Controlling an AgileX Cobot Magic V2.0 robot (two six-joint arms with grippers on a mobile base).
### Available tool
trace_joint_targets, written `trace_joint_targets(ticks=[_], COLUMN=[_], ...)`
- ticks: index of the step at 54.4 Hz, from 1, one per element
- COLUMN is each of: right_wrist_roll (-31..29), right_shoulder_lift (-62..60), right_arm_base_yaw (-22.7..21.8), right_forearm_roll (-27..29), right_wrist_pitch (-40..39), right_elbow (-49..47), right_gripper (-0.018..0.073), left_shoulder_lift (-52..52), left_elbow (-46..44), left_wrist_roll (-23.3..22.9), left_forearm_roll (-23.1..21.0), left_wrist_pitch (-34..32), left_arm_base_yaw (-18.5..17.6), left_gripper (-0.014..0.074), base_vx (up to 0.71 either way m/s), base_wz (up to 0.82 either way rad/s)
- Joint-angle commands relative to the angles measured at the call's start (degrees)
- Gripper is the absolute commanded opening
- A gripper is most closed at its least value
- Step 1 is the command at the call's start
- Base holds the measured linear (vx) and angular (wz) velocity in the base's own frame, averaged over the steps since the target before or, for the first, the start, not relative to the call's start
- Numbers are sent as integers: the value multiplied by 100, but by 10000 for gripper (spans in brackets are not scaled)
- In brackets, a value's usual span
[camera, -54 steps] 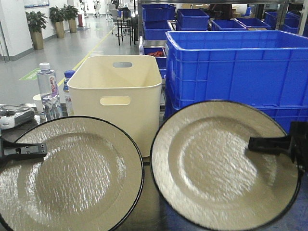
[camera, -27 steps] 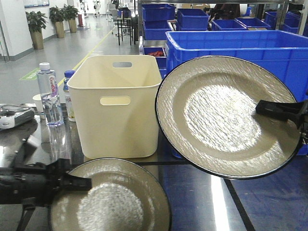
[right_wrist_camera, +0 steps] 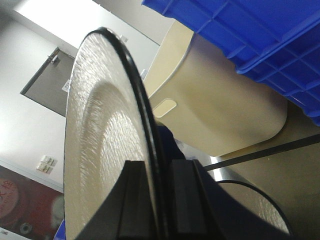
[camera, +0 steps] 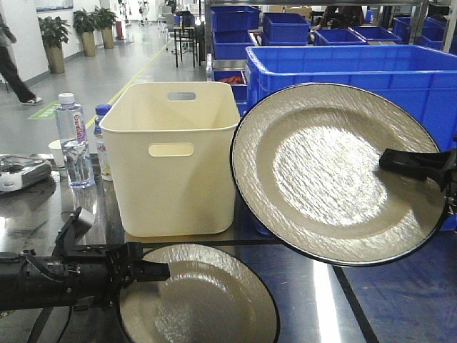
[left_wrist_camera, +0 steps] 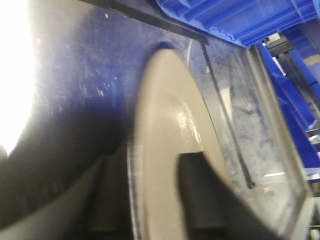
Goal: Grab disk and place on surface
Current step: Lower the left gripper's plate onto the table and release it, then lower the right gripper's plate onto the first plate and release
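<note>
Two beige disks with black rims are in view. My left gripper (camera: 156, 271) is shut on the rim of the left disk (camera: 203, 300), which lies flat and low over the dark glossy surface (camera: 307, 286); whether it touches cannot be told. The left wrist view shows this disk (left_wrist_camera: 167, 135) edge-on between my fingers (left_wrist_camera: 205, 200), over the surface (left_wrist_camera: 75, 80). My right gripper (camera: 391, 158) is shut on the right disk (camera: 328, 168), held tilted up in the air. In the right wrist view that disk (right_wrist_camera: 100, 150) sits in my gripper (right_wrist_camera: 156, 200), with the left disk (right_wrist_camera: 250, 205) below.
A cream bin (camera: 175, 157) stands at the table's middle back. Large blue crates (camera: 343, 78) line the right and rear. Water bottles (camera: 71, 139) and a white device (camera: 21, 173) sit at the left. Black tape lines (camera: 357, 304) cross the surface. A person (camera: 11, 68) walks far left.
My left gripper has come down from near the camera to the tabletop and shifted right with its disk. The right disk rose and tilted up, then held still.
</note>
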Motion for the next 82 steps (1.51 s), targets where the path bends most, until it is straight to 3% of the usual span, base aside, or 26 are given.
trace_joint_targets(ticks=[1, 8, 20, 28, 37, 47, 53, 61, 69, 82], right_wrist_roll=[24, -46, -906, -891, -203, -139, -420, -1082, -1393, -3201], right_shoulder_lift=[-207, -207, -207, -99, 337, 1151, 1565, 1881, 1972, 1972], right_arm_base_yaw=[-23, 29, 304, 654, 1349, 2317, 2794, 3107, 3139, 3118], right_forearm_roll=[990, 990, 923, 430, -108, 4, 282, 493, 497, 312], right_wrist_pitch=[161, 159, 123, -322, -1108, -1623, -1824, -1950, -2244, -2819], right_elbow=[-236, -236, -236, -236, -236, -236, -236, -236, -236, -294], right_gripper=[-9, -9, -9, -9, -9, -8, 11, 99, 268, 573], left_shoulder_lift=[-236, -349, -946, -1676, -2661, -3324, -3374, -3354, -3354, -3354], left_elbow=[-200, -200, -200, -200, -200, -194, -194, -194, -194, -194], left_wrist_roll=[441, 1428, 1738, 1713, 1677, 1673, 1678, 1672, 1667, 1668], left_forearm_roll=[-420, -422, -397, -237, 115, 311, 423, 508, 508, 518], left_wrist_pitch=[-85, -896, -1309, -1303, -1392, -1708, -1890, -1928, -1928, -1878], left_arm_base_yaw=[-26, 146, 520, 786, 934, 939, 939, 933, 933, 933], left_gripper=[538, 605, 567, 382, 4, -8, -8, -8, -7, -6], base_vx=[0, 0, 0, 0, 0, 0, 0, 0, 0, 0], base_wz=[0, 0, 0, 0, 0, 0, 0, 0, 0, 0])
